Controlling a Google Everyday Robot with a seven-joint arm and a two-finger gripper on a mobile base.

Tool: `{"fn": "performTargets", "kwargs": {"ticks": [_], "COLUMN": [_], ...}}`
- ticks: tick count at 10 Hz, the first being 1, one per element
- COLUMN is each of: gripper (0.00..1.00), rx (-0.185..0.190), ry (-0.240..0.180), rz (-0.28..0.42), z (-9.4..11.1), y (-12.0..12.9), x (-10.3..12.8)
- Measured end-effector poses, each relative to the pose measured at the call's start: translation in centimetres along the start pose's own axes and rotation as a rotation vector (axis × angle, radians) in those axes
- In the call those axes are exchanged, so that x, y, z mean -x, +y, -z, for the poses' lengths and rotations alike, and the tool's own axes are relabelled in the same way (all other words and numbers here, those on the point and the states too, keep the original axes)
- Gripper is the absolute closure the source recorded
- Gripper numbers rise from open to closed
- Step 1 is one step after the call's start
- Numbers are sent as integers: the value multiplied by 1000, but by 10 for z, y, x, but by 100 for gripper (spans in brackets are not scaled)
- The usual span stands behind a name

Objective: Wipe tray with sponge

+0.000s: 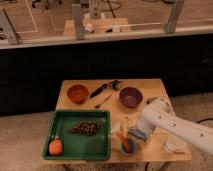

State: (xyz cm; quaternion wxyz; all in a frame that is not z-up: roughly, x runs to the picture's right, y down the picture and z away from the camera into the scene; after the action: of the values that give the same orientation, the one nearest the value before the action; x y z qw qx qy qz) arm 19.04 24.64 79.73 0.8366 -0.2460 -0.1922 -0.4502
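The green tray [70,144] lies on the front left of the wooden table, with a bunch of dark grapes [86,128] in its middle and an orange lump [56,146] in its near left corner. To the tray's right, a small blue-grey sponge [138,134] rests on the table. My white arm reaches in from the right, and my gripper [130,131] hangs low over the sponge's middle, just right of the tray's rim. The arm hides part of the sponge.
A pale yellowish block [121,126] sits between tray and gripper. A blue cup [127,147] stands just in front of it. Behind are an orange bowl [77,93], a purple bowl [131,97], a black brush [102,90] and a small utensil [103,102]. A white disc [175,146] lies front right.
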Motion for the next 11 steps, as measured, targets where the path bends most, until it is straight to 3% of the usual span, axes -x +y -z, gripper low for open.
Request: {"fn": "performTargets", "kwargs": {"ticks": [4,8,11], "gripper": [26,63,94], "rx": [11,46,33], "ry": [2,27,65], "rz": [-4,0,1], "z": [-12,-23,12], "y": [-6,-8,-14], "x": [-7,-10,-15]}}
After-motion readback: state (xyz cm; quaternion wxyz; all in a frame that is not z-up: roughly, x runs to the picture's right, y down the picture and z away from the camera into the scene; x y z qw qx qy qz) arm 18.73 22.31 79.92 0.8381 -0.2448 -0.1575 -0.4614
